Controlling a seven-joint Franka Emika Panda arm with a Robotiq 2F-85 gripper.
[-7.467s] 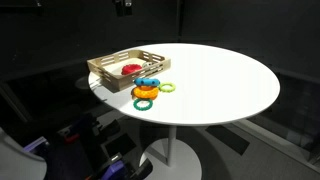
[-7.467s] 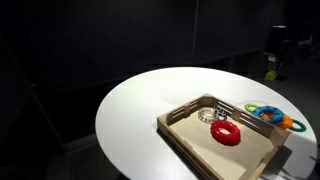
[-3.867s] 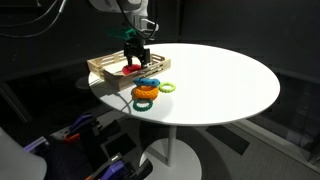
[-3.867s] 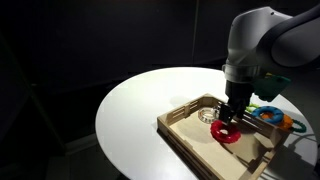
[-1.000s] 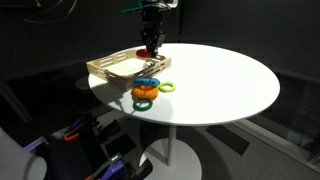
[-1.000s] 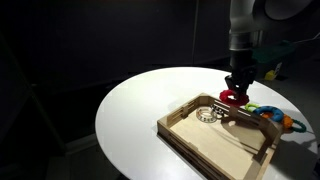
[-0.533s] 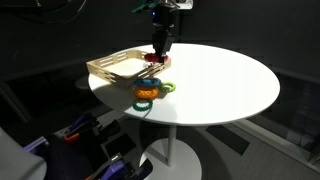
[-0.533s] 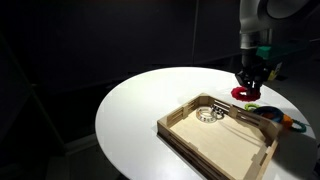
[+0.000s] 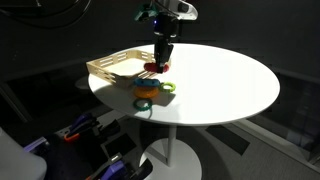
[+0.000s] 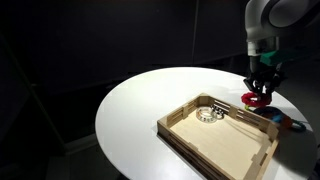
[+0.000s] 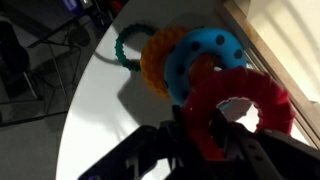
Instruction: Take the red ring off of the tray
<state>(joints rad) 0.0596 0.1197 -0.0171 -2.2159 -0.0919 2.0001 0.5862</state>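
The gripper (image 10: pixel 262 91) is clamped on the red ring (image 10: pixel 255 99), holding it raised just beyond the tray (image 10: pixel 180 112). Directly beneath sit the blue ring (image 11: pixel 207 48) and the orange ring (image 11: pixel 157 62).

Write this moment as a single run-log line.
hand: shut on red ring | red ring: in air, outside tray, over blue ring | release: not yet

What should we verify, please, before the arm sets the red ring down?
1. Grip: the red ring is clamped in the pincer: ok.
2. Ring higher than the tray walls: ok.
3. Bare surface straight beneath the ring: not ok; the wrist view shows the blue ring and orange ring below.
4. Bare table beyond those rings: ok.
5. Height above the table: about a hand's width.
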